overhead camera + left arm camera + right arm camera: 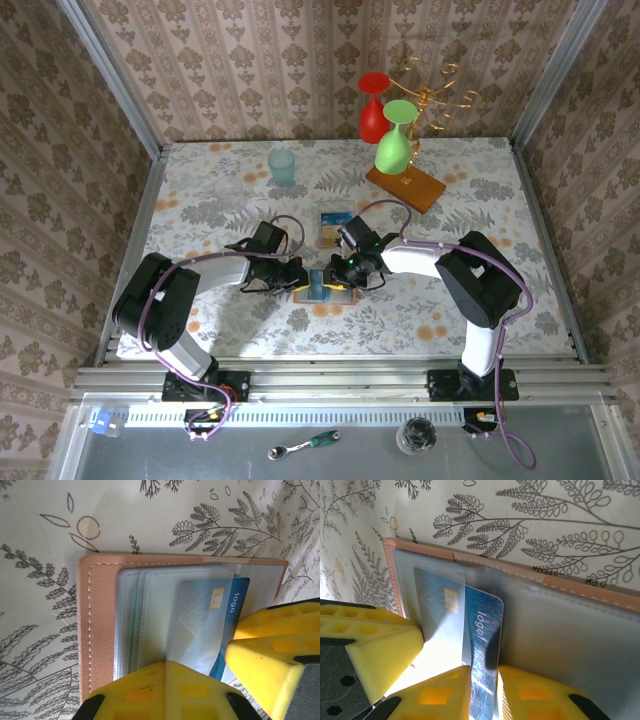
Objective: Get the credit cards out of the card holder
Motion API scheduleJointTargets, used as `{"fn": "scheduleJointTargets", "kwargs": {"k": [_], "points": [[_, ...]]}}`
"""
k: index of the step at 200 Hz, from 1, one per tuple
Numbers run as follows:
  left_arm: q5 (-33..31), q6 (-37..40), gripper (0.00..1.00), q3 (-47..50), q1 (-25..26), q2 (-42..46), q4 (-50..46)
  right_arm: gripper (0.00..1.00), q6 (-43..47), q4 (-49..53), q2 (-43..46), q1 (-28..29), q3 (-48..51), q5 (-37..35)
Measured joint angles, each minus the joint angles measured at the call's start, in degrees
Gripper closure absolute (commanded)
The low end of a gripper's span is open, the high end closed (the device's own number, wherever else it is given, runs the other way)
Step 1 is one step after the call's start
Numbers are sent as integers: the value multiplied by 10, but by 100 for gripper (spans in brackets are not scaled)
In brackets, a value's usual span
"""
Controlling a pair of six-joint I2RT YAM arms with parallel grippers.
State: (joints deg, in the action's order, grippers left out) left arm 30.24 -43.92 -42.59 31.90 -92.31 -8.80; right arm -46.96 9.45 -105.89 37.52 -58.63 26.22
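Observation:
The tan leather card holder (325,291) lies open on the flowered table between both grippers. My left gripper (166,664) is shut on the edge of one of its clear sleeves (150,610), pinning the holder (100,630). A blue credit card (482,625) marked "logo" sticks halfway out of a sleeve. My right gripper (484,667) is closing on that card's free end, one yellow finger at each face. The right gripper's fingers (272,650) show beside the card (235,602) in the left wrist view. Behind the holder, a small blue and tan stack of cards (333,225) lies on the table.
At the back right stands a wooden rack base (405,187) with a gold wire rack (430,85), a green glass (396,140) and a red glass (373,105). A teal cup (282,166) stands at the back centre. Patterned walls close in three sides.

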Motion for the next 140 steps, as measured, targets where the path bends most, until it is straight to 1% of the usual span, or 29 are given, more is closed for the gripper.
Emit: {"fn": "scheduleJointTargets", "kwargs": {"k": [92, 140], "points": [[0, 0, 100, 0, 0, 0, 0, 84, -17, -37, 0, -6, 16, 17], [0, 0, 100, 0, 0, 0, 0, 85, -15, -39, 11, -12, 26, 17]]}}
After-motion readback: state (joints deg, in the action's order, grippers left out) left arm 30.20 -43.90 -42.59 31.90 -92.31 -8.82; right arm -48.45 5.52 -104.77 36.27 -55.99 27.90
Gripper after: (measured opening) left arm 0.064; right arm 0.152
